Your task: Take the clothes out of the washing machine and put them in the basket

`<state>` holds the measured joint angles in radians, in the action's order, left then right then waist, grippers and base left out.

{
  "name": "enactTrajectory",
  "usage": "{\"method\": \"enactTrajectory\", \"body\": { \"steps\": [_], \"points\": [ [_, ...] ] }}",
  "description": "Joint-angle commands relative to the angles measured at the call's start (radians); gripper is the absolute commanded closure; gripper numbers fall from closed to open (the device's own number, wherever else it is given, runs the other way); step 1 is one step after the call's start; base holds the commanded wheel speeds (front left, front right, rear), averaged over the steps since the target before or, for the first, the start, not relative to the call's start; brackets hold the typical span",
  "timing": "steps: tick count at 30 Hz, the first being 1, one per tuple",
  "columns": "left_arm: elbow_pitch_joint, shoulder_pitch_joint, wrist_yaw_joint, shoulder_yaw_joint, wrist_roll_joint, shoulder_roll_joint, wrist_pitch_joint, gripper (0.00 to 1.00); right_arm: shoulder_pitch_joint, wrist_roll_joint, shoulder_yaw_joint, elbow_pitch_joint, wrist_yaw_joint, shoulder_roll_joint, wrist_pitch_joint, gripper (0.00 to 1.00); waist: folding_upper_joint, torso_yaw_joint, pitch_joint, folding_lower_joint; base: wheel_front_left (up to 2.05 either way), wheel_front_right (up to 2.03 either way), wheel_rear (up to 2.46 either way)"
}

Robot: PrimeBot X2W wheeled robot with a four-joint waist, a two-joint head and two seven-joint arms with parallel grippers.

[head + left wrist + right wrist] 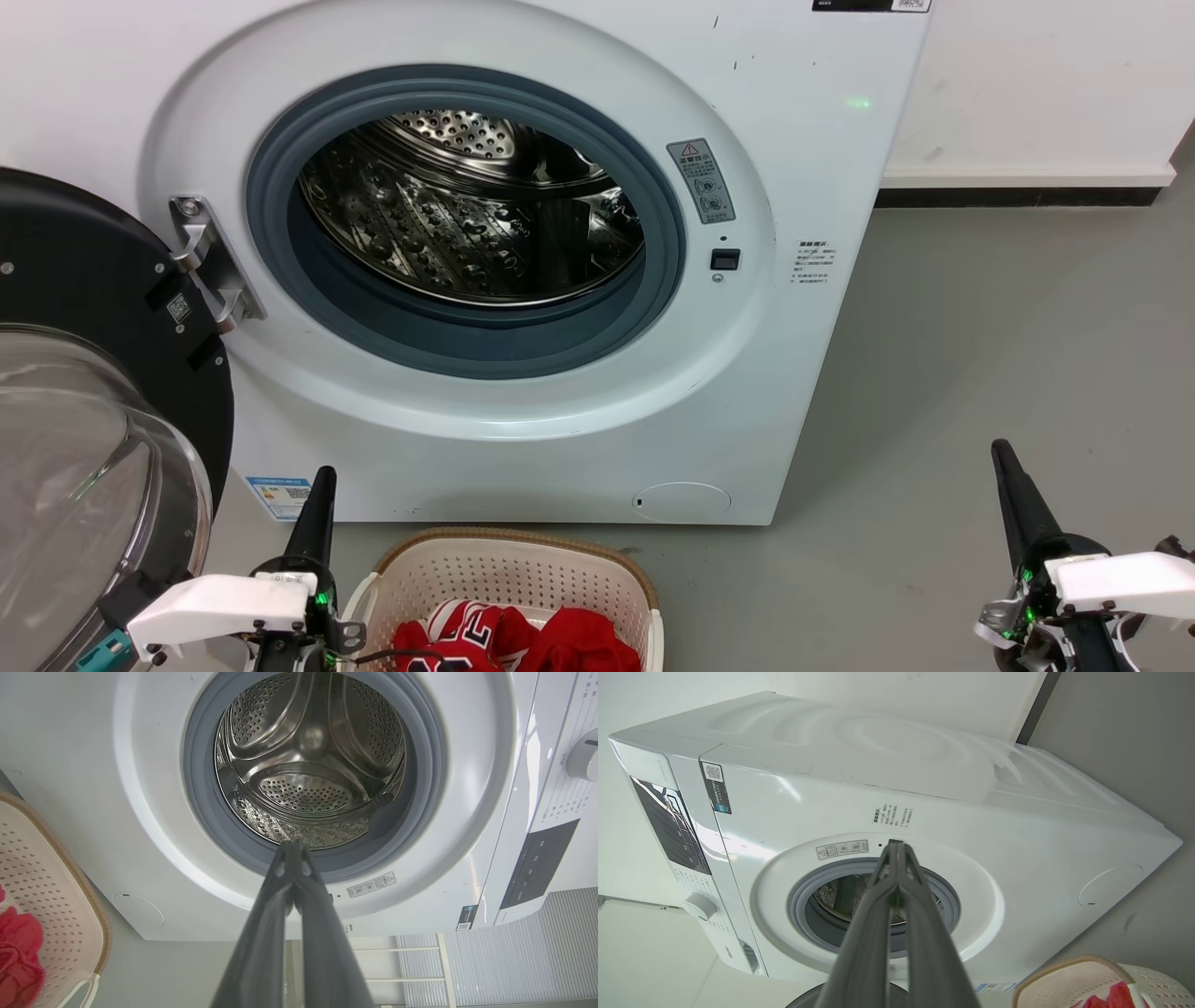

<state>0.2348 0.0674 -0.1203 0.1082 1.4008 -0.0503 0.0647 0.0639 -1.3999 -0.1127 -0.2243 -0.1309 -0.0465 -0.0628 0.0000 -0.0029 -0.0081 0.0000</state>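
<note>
The white washing machine [523, 411] stands ahead with its door [84, 392] swung open to the left; its steel drum [476, 205] holds nothing that I can see. Red clothes [518, 639] lie in the cream basket [523, 569] on the floor in front of it, one showing white stripes and lettering. My left gripper [324, 474] is shut and empty, left of the basket. My right gripper [1001, 448] is shut and empty, over the floor at the right. In the wrist views the left gripper [292, 843] points at the drum [308, 765] and the right gripper [896, 843] points at the machine [924, 788].
Grey floor [1008, 317] stretches to the right of the machine, up to a white wall with a dark skirting [1018, 197]. The open door's glass bowl [75, 467] bulges out at the lower left, close to my left arm.
</note>
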Motion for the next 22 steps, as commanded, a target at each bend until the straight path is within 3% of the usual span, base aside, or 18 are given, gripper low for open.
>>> {"method": "enactTrajectory", "body": {
  "steps": [1,22],
  "points": [
    [0.001,0.020,-0.007,0.005,0.024,0.000,0.007,1.00,0.025,-0.026,-0.001,0.000,0.000,-0.005,-0.009,1.00,0.0000,0.000,0.001,0.0000,0.00,0.00,0.00],
    [0.011,0.045,-0.012,0.008,0.193,0.000,0.048,1.00,0.047,-0.195,-0.001,-0.021,0.000,-0.006,-0.049,1.00,0.0000,0.003,0.010,0.0000,0.00,0.00,0.00]
  ]
}}
